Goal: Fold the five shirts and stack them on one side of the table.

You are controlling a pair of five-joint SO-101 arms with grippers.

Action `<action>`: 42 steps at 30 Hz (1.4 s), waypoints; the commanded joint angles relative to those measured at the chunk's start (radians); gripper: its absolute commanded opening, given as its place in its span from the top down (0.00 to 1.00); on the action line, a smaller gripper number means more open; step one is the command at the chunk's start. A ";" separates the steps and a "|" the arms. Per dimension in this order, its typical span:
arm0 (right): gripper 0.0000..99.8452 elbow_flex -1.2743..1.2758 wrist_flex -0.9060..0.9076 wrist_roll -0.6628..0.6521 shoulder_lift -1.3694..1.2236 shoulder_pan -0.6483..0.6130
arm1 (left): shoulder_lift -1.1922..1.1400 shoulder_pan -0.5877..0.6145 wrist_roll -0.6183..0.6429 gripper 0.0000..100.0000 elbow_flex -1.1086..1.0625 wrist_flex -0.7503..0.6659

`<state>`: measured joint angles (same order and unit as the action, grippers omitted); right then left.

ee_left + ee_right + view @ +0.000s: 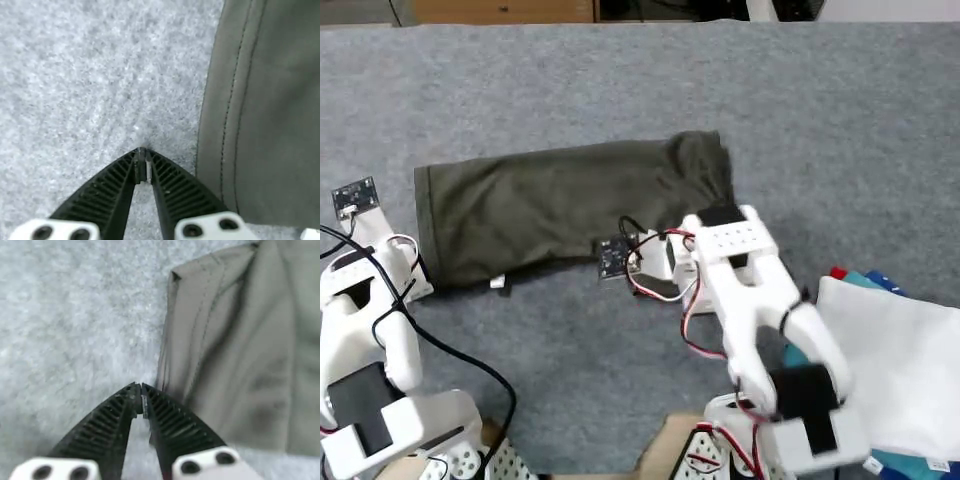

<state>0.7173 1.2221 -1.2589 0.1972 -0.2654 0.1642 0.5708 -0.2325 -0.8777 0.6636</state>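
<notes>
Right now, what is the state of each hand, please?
Left hand: closed, holding nothing, beside the olive shirt.
Right hand: closed, holding nothing, beside the same shirt.

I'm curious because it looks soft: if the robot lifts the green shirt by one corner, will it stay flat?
It would probably flop, since the green shirt lies limp with soft wrinkles. It looks like thin cloth, so likely light. Pushed, it would probably bunch up, because the grey table cover looks rough.

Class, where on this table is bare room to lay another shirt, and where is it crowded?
Free: the far strip of table beyond the olive shirt, and the corner beyond the stack. Crowded: the near edge, with left arm and right arm.
</notes>
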 commanded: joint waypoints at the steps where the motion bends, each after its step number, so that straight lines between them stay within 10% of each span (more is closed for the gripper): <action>1: 0.96 -0.044 0.064 -0.034 0.166 0.028 | 0.033 -0.005 0.009 0.98 0.002 -0.008; 6: 0.82 0.004 -0.087 -0.037 0.173 0.030 | 0.033 0.000 0.009 0.98 0.005 -0.012; 25: 0.82 -0.136 -0.115 -0.002 -0.332 -0.005 | 0.033 0.000 0.009 0.98 0.003 -0.011; 42: 1.00 -0.162 -0.199 0.023 -0.334 0.038 | 0.033 -0.005 0.008 0.98 0.003 -0.011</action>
<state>0.5746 1.0564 -1.2635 -0.1281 -0.2608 0.1642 0.5708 -0.2325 -0.8777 0.6636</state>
